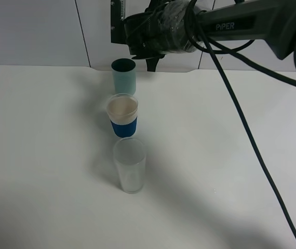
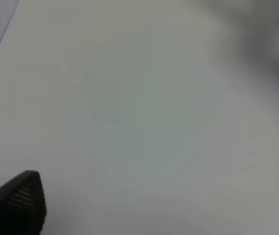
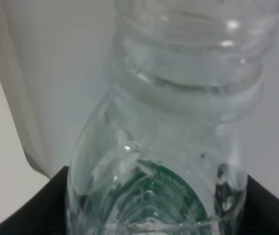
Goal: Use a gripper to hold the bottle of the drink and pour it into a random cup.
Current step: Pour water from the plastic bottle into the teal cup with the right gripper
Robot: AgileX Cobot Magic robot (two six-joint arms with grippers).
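My right gripper [image 1: 147, 52] hangs at the tip of the black PiPER arm reaching in from the right, just above and behind the pale teal cup [image 1: 123, 77]. It is shut on the bottle of the drink [image 3: 178, 122], clear plastic with a dark green label and an open neck. In the right wrist view the black jaws press on both sides of the bottle's body. From above, the bottle [image 1: 118, 18] shows at the gripper's middle. I cannot tell if liquid is flowing. My left gripper [image 2: 154, 203] is open and empty over bare table.
A white cup with a blue sleeve [image 1: 123, 115] stands in front of the teal cup. A tall clear glass [image 1: 130, 166] stands nearer still. A black cable [image 1: 252, 140] runs across the right side of the white table [image 1: 44, 155].
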